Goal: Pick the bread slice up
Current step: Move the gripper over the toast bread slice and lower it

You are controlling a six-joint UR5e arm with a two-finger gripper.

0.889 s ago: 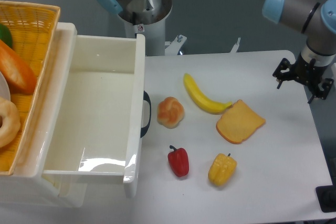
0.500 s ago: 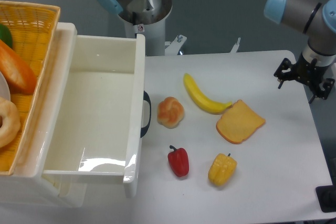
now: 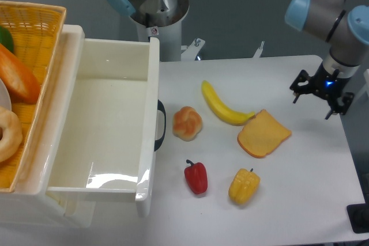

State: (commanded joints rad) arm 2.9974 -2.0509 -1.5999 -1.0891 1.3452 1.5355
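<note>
Worktop (image 3: pixel 300 188) and everything on it stood unchanged from the earlier frames; only the end effector (image 3: pixel 319 91) had shifted left, toward the food, a blue light now glowing on it. Its fingers stood spread, released and grasping nothing. The bread slice (image 3: pixel 263 133) lay flat on the white surface, yellow-orange with a darker crust edge, its far-left corner touching the banana (image 3: pixel 222 106) tip. It sat left of and nearer than the end effector, apart from it.

Wicker basket (image 3: pixel 34 21) cut off at left edge.
</note>
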